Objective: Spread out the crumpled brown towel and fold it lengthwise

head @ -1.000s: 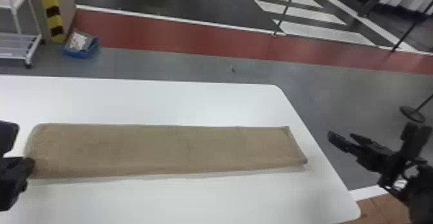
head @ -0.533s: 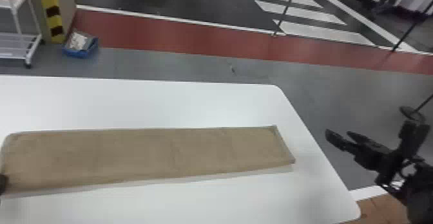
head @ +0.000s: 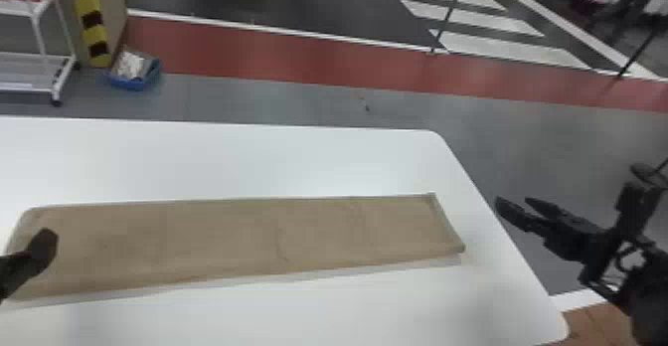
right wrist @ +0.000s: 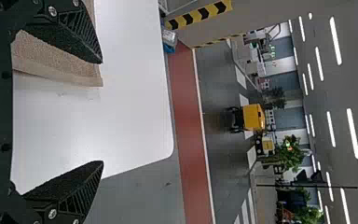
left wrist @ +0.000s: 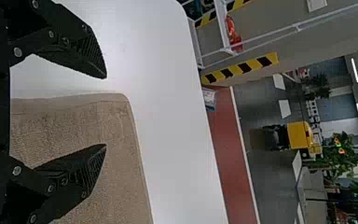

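Observation:
The brown towel (head: 238, 240) lies flat on the white table as a long strip running left to right. At its left end, my left gripper (head: 47, 243) reaches in from the left edge. In the left wrist view the left gripper (left wrist: 106, 112) stands open, one finger over the towel (left wrist: 121, 177), the other over bare table. My right gripper (head: 514, 206) is parked off the table's right edge. The right wrist view has the right gripper (right wrist: 103, 112) wide open with nothing between its fingers but table behind, and the towel's end (right wrist: 60, 63) beyond one finger.
The white table (head: 223, 161) has its right edge between the towel and my right arm. On the floor behind it are a blue bin (head: 133, 74) and a white rack (head: 62, 71). Bare tabletop lies before and behind the towel.
The towel has slid left and slightly toward the front. My left gripper, earlier at the towel's left end, rose a little and now shows over that end. The right arm barely moved.

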`<state>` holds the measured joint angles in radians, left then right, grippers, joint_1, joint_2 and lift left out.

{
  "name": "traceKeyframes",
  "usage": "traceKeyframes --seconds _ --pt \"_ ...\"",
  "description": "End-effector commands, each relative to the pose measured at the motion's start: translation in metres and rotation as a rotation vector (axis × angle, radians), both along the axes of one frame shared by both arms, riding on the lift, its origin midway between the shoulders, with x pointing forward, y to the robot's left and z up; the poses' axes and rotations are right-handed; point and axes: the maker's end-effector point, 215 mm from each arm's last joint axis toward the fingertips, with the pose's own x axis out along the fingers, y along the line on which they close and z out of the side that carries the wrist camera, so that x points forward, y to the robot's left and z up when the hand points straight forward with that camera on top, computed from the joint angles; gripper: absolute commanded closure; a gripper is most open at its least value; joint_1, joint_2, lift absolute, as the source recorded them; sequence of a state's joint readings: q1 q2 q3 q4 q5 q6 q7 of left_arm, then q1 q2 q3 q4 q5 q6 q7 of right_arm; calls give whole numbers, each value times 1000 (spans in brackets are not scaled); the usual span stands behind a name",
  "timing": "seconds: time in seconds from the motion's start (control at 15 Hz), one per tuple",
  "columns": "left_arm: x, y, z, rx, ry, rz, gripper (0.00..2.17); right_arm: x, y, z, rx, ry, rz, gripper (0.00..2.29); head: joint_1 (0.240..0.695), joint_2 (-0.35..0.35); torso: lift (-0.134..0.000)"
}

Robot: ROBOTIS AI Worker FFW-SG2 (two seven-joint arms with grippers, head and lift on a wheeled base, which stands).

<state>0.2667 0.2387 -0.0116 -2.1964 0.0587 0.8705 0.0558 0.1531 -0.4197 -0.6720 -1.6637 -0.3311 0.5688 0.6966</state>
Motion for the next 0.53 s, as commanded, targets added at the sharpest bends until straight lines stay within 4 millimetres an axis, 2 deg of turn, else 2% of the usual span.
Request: traceKeyframes --seconds 0.0,0.2,0.47 --pt "16 4 -4 -16 7 0 33 13 2 -9 -7 38 7 130 695 -315 -124" --pt "33 18 -12 -35 43 6 46 28 8 -18 -14 88 41 130 695 -293 -124" --pt "34 22 -17 -118 114 -25 53 35 17 -17 59 115 151 147 695 -260 -124"
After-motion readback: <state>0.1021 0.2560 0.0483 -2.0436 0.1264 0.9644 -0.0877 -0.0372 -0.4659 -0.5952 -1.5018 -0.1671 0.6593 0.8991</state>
